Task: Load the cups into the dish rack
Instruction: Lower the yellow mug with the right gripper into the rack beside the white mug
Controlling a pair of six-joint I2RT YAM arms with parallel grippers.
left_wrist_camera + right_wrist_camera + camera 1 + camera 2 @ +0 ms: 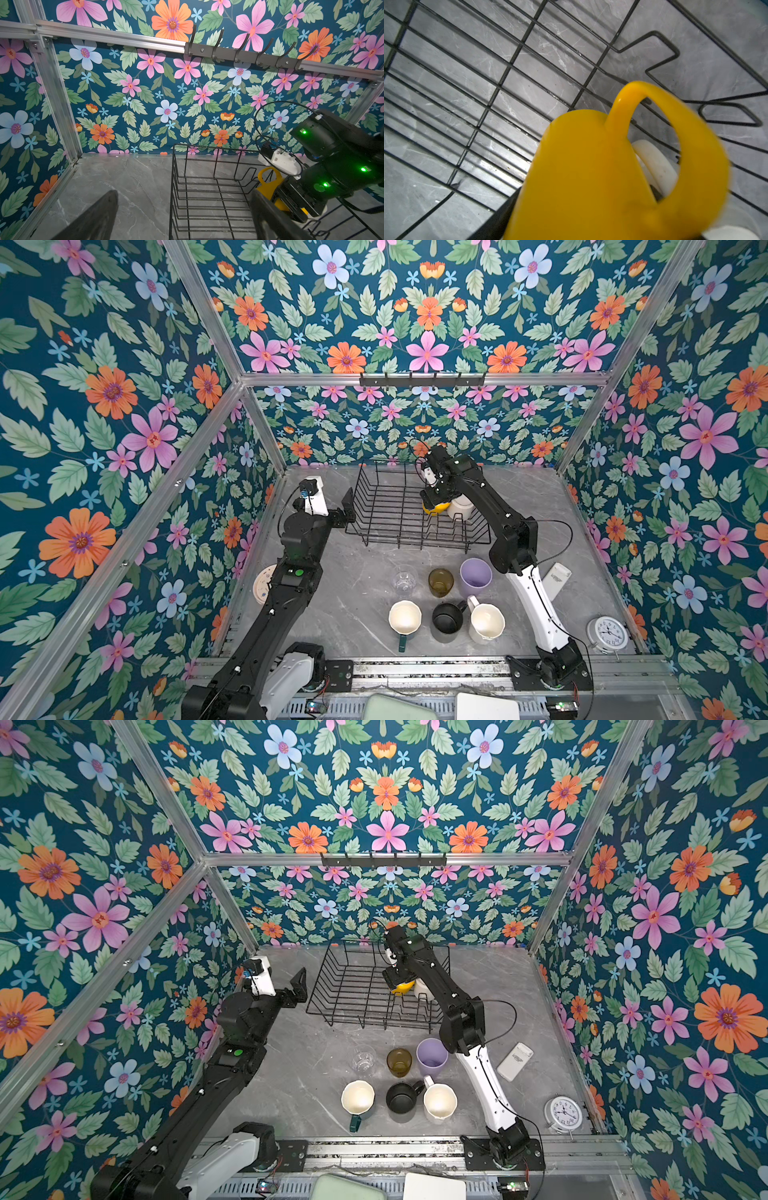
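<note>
The black wire dish rack [395, 510] [357, 986] stands at the back of the table. My right gripper [433, 498] [574, 207] is shut on the yellow mug [434, 508] [591, 166], held low inside the rack's right end beside a white mug [461, 506] [654, 164]. Open and empty, my left gripper [348, 506] [185, 195] hangs at the rack's left end. In front of the rack stand a clear glass [404, 578], amber glass [440, 581], lilac tumbler [475, 577], dark-green mug [404, 617], black mug [447, 618] and another white mug [486, 622].
A round white alarm clock [608, 632] sits at the front right and a white flat device [556, 578] lies behind the right arm. A black hook rail [422, 380] hangs on the back wall. A round pale disc [262, 585] lies under the left arm.
</note>
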